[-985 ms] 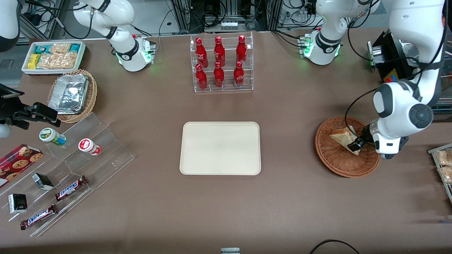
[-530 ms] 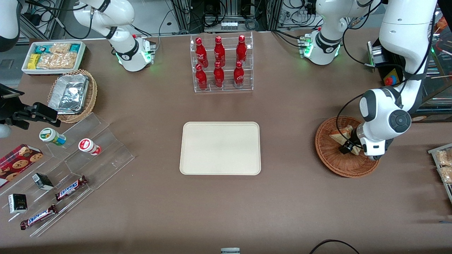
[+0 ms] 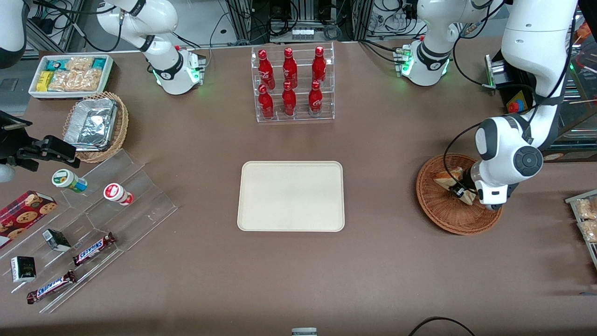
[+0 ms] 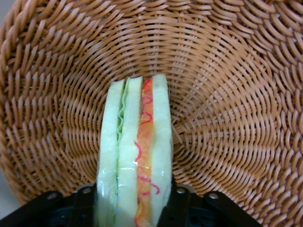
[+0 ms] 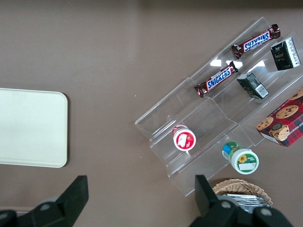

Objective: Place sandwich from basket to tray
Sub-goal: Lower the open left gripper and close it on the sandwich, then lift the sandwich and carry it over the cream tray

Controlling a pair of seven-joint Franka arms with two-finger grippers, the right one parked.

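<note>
The sandwich (image 3: 447, 177) is a pale bread wedge with green and orange-red filling, standing on edge in the reddish-brown wicker basket (image 3: 438, 217) toward the working arm's end of the table. My gripper (image 3: 461, 191) is down inside the basket and shut on the sandwich. In the left wrist view the sandwich (image 4: 135, 151) sits between the two black fingers (image 4: 86, 203), which press on both bread faces, with the basket's weave (image 4: 227, 94) all around. The cream tray (image 3: 291, 196) lies flat at the table's middle with nothing on it, and shows again in the right wrist view (image 5: 28, 127).
A clear rack of red bottles (image 3: 291, 84) stands farther from the front camera than the tray. Toward the parked arm's end are a clear snack stand (image 3: 93, 219), a tan basket with foil containers (image 3: 95, 126) and a white snack box (image 3: 70, 74). Packets (image 3: 585, 219) lie beside the basket.
The wrist has swung in over the basket toward the tray side. The gripper went from the sandwich's corner to gripping it, and the sandwich now stands tipped on edge.
</note>
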